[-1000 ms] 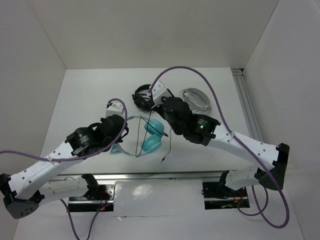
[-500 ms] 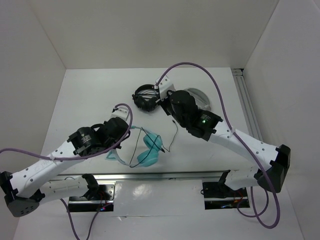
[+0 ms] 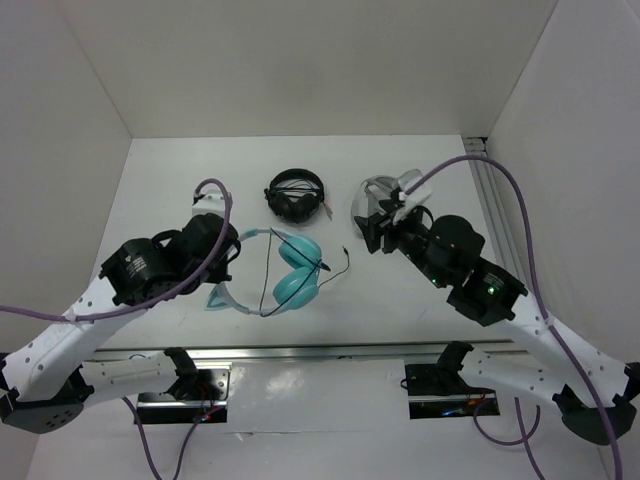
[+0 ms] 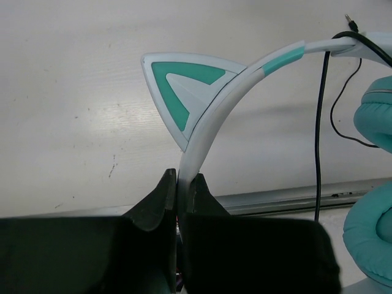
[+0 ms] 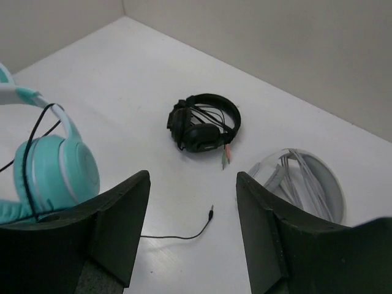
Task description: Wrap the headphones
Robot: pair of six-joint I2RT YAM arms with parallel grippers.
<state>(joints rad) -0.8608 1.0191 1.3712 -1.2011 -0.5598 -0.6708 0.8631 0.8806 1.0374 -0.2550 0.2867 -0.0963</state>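
On a white counter point(image 3: 170, 190) boxed in by white walls, the left end effector point(image 4: 181, 180) is clenched on the headband point(image 4: 245, 73) of the teal headphones point(image 3: 298, 285), which it holds up above the counter at centre. The right end effector point(image 5: 191, 184) hangs released and empty, back from the loose cable point(image 4: 318, 135). The wrap looks well under way. The next move appears to call for the right to catch the cable's free end and wind it round the band.
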